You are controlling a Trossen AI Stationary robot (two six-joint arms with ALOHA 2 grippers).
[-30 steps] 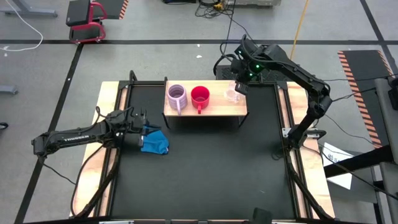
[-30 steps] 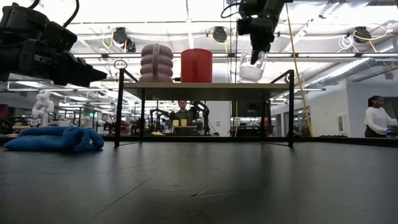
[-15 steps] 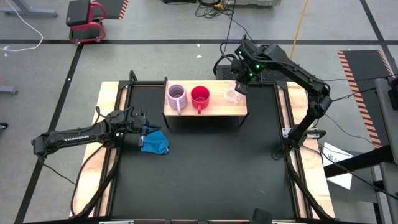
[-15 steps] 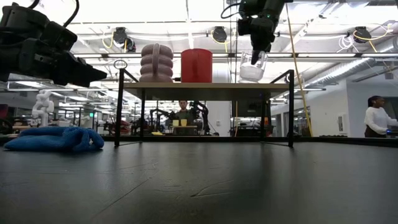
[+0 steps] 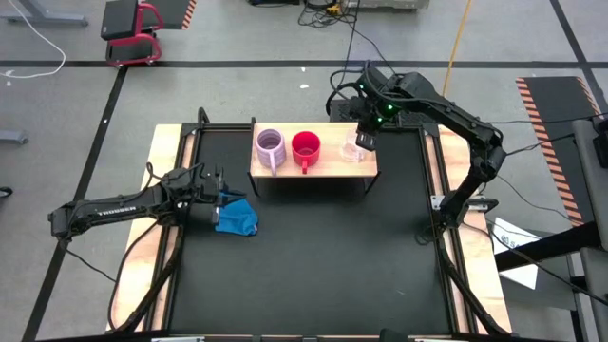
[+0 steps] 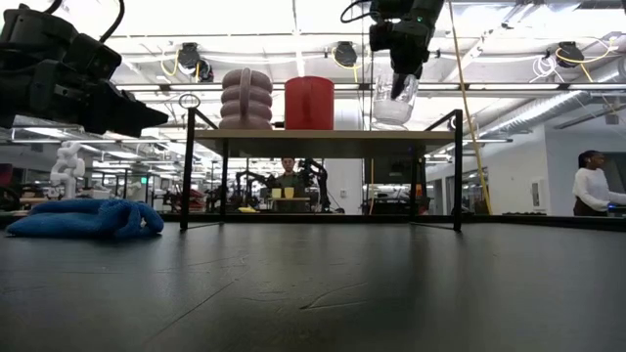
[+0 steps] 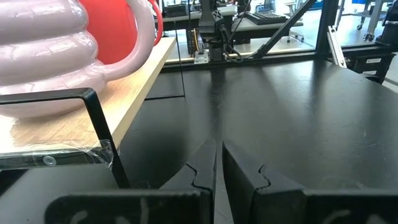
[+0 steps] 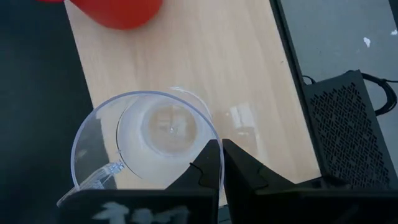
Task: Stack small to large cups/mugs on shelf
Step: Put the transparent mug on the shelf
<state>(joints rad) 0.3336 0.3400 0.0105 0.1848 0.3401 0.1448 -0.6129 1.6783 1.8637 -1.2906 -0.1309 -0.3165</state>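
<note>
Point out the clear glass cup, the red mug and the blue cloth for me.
clear glass cup (image 8: 158, 134): right wrist view, on its see-through bottom.
red mug (image 5: 306, 145): high view, on its open mouth.
blue cloth (image 6: 83, 217): low view, on the middle of the crumpled heap.

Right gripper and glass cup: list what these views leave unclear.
- Right gripper is shut at the clear glass cup rim; right wrist view doesn't settle whether glass is pinched.
- Low view: whether the cup rests on the shelf; its transparency blurs the base.
- High view: cup handle too small.

Lilac mug (image 5: 270, 146), red mug (image 5: 306, 146), clear glass cup (image 5: 353, 148), blue cloth (image 5: 237, 216)
</note>
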